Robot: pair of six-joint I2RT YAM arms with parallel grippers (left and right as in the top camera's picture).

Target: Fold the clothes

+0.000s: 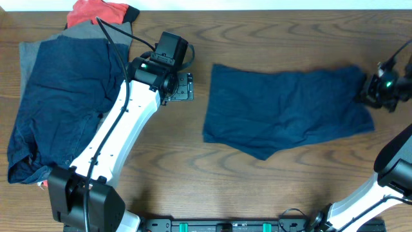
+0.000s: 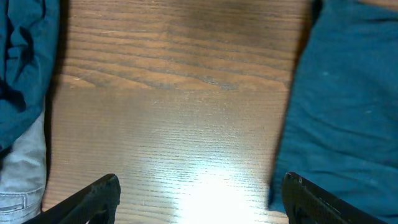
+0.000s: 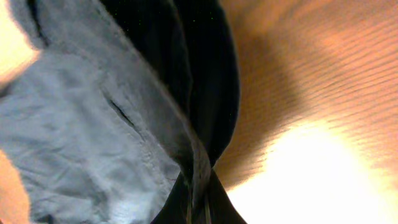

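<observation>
Working on the navy shorts (image 1: 283, 109), spread nearly flat on the table (image 1: 270, 187).

Gripping their far-right edge with the right end effector (image 1: 372, 89). Judged closed on the cloth: in the right wrist view a ridge of dark fabric rises off the wood and narrows toward where the fingertips sit, these in plain view and pinching it.

Hovering the left end effector (image 1: 183, 87) just off the shorts' opposite edge, over bare wood. Fingers (image 2: 99, 196) wide apart, holding nothing, not yet touching cloth.

Further from the shorts on that same side, a pile: another navy piece (image 1: 64, 96) on top, a grey piece (image 1: 29, 55) showing beneath it, a red-orange piece (image 1: 96, 11) at the far corner.

Step in hand, most likely: folding the shorts in half, gripped edge over to the free edge.

To do it well:
- Lift only enough to clear the layer below; too high and the whole garment may drag.
- Pin or pinch the free edge with the open end effector first, to stop sliding.
- Carry straight across, keeping hems parallel, so the edges meet without skew.
- Lay down before releasing, then smooth outward from the fold.
- Stay clear of the pile.
</observation>
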